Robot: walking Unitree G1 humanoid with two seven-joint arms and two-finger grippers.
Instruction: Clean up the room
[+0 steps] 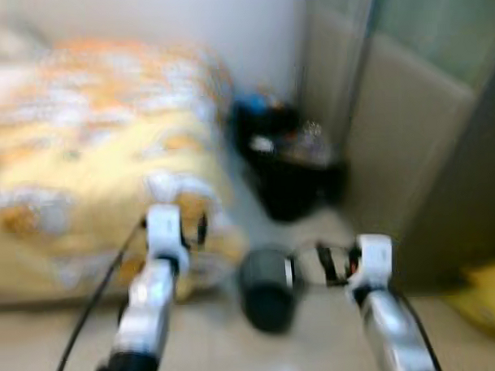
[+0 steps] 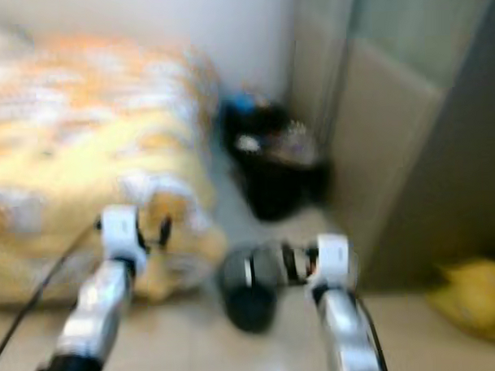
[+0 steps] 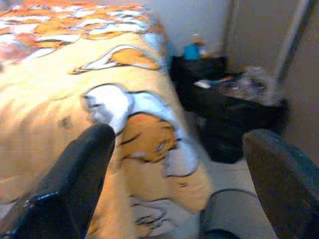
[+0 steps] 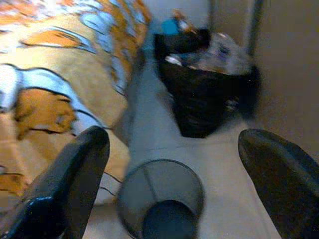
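Blurred bedroom view: pale tiled floor, white wall at twelve o'clock, tall grey-green panels from one to three o'clock. One bed with an orange, yellow and white cartoon cover runs from nine to eleven o'clock.

Both silver arms reach forward and slightly down, roughly level with each other. Left end effector is out over the bed's near corner, its two black fingers spread wide with nothing between them. Right end effector hangs above the floor to the right of the mesh bin, fingers also spread wide and holding nothing.

One round dark mesh bin stands upright on the floor between the arms, at about six o'clock in the head views, mouth up; what's inside can't be made out. One black bag-lined bin sits farther back at twelve o'clock, close to the wall and panels, heaped with crumpled clear plastic and scraps. Behind it, something blue on a dark stand, too blurred to name. One yellow bag lies on the floor at four o'clock.
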